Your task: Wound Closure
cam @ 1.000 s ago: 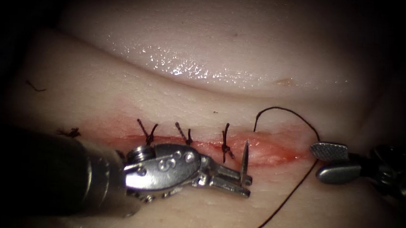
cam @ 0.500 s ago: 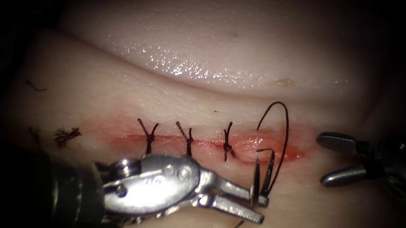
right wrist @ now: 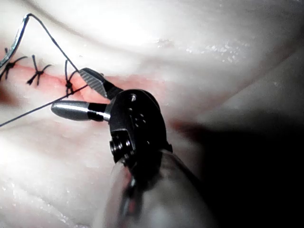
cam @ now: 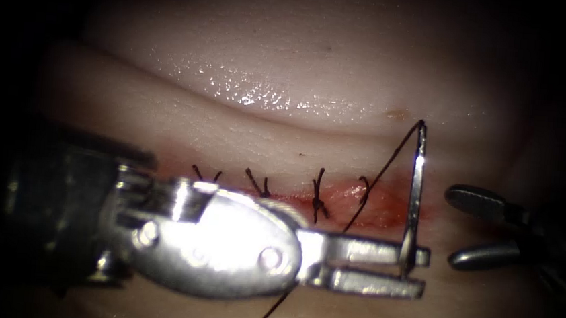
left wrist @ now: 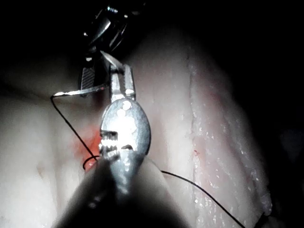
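Left tool (cam: 409, 273) grips the upright, thread-trailing curved needle (cam: 416, 190) near its tip; right tool's (cam: 466, 227) fingers gape empty.

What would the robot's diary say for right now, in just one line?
left claw: shut on needle near its tip end, clear of tissue | thread trails to cut | right claw: open, holds nothing
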Controlling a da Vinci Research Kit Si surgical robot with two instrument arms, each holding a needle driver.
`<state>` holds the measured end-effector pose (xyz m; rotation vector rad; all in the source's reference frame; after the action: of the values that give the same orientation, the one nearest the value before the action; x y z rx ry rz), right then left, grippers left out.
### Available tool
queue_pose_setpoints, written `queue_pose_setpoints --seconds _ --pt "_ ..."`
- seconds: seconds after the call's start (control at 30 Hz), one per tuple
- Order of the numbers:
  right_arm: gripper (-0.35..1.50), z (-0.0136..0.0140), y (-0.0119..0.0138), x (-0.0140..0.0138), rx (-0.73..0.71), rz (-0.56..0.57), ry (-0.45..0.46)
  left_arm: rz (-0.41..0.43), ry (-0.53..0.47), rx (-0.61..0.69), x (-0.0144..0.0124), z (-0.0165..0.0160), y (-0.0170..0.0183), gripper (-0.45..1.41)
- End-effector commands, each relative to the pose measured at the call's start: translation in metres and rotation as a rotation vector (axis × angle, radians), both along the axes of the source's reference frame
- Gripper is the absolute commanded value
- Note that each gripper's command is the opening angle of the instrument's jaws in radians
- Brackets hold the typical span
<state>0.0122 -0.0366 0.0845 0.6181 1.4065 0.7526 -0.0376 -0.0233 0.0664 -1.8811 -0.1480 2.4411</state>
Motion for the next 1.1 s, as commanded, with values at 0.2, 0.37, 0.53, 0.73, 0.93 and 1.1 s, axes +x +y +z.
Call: queue_pose_setpoints --seconds 0.2,0.37,0.53,0.73,0.93,1.1 --pt "0.95 0.0001 0.0003 0.0010 0.302 0.068 0.070 -0.010 0.027 -0.028 -0.0007 0.0016 -0.0008 -0.45" --pt "0.88 -0.0003 0.0013 0.0018 0.616 0.104 0.038 0.016 0.079 -0.062 -0.0014 0.0045 -0.0023 -0.45" --pt "1.06 -0.0001 0.0024 0.0031 0.759 0.124 -0.046 0.020 0.141 -0.116 -0.0018 0.0066 -0.0030 -0.45" --pt "1.18 0.0004 0.0030 0.0051 0.814 0.137 -0.055 0.025 0.160 -0.156 -0.0018 0.0066 -0.0030 -0.45" --pt "1.25 0.0007 0.0027 0.0077 0.811 0.125 -0.108 0.025 0.168 -0.170 -0.0018 0.0063 -0.0031 -0.45" --pt "1.25 0.0013 0.0021 0.0083 0.803 0.111 -0.142 0.026 0.172 -0.174 -0.0016 0.0062 -0.0032 -0.45"
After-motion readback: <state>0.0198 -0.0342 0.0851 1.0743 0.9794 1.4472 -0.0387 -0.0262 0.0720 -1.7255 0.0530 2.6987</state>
